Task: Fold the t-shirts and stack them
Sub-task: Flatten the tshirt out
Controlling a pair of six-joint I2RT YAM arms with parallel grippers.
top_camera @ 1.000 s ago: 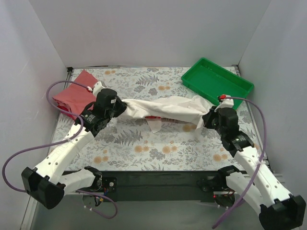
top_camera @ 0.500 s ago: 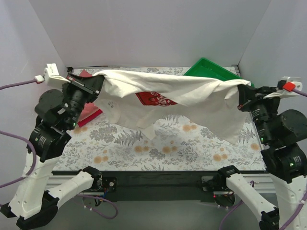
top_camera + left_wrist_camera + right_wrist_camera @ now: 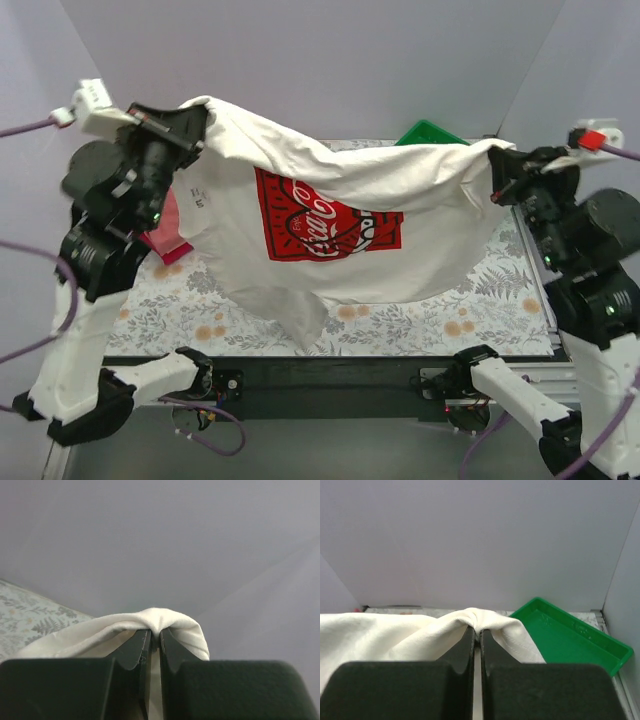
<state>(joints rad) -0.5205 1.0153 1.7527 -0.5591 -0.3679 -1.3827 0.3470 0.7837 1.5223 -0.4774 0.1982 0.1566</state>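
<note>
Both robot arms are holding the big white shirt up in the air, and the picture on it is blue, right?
Not quite. The left pincer and the right pincer do hold the big white shirt up in the air, but the picture on it is red with white writing, not blue. The top external view shows it.

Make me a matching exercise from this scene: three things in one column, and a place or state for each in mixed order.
Things:
1. cream t-shirt
2. green tray
3. red t-shirt

Places or states:
a. at the far right of the table
b. lying at the left side of the table
c. hanging in the air between the left pincer and the right pincer

Pairs: 1-c, 2-a, 3-b
</note>
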